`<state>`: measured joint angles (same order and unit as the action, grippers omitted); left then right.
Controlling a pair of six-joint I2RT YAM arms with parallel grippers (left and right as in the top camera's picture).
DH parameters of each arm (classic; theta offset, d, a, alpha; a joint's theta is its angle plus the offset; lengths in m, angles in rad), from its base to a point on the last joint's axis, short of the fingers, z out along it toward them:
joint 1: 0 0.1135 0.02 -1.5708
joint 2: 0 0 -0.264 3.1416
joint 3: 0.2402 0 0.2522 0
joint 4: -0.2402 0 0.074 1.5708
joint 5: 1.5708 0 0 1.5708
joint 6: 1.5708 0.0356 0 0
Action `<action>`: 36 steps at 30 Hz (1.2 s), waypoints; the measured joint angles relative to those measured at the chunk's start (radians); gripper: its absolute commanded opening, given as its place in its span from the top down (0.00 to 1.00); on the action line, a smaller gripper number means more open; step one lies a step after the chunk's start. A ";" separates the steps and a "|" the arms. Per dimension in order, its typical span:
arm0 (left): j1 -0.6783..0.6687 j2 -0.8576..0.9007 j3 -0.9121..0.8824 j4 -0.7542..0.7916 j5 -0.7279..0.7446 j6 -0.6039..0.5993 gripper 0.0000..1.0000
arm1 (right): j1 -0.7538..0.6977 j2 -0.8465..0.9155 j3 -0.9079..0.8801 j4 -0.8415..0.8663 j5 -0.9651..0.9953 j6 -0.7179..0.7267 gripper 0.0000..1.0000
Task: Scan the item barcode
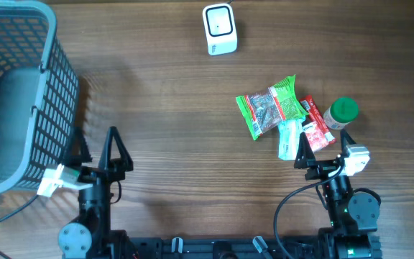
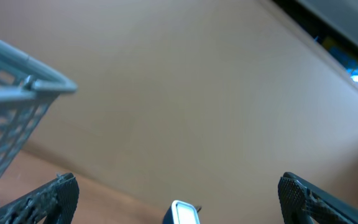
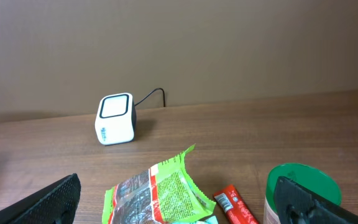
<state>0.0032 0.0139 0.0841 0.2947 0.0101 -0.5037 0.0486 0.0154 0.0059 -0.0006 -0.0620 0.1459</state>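
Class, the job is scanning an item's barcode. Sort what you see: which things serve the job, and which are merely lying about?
For the job: barcode scanner; green snack packet; red packet; pale packet; green-lidded jar.
Lying about, as far as the job goes: plastic basket.

1. The worktop (image 1: pixel 164 108) is mid-brown wood with darker grain streaks.
2. The basket (image 1: pixel 57 72) is pale blue-grey, and its walls are an open square lattice.
3. The scanner (image 1: pixel 219 29) is white, with a dark-rimmed window and a small blue mark on its side.
4. The snack packet (image 1: pixel 268 106) is bright green with red bands and dark speckled print.
5. The sachet (image 1: pixel 315 128) is red with white print.
6. The pouch (image 1: pixel 288 138) is pale mint.
7. The jar (image 1: pixel 342 111) has a green cap and a whitish body.
8. The wall (image 3: pixel 229 43) is plain beige.
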 measured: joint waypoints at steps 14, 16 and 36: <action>0.000 0.000 -0.071 -0.253 0.007 0.000 0.00 | 0.000 0.000 0.000 0.000 0.000 0.000 0.00; 0.000 0.000 -0.072 -0.308 0.007 0.000 0.00 | 0.000 0.000 0.000 0.000 0.000 0.000 0.00; 0.000 0.000 -0.074 -0.367 0.007 0.000 0.00 | 0.000 0.000 0.000 0.000 0.000 0.000 0.00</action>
<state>0.0029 0.0139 0.0101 -0.0719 0.0174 -0.5037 0.0486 0.0154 0.0059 -0.0010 -0.0620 0.1459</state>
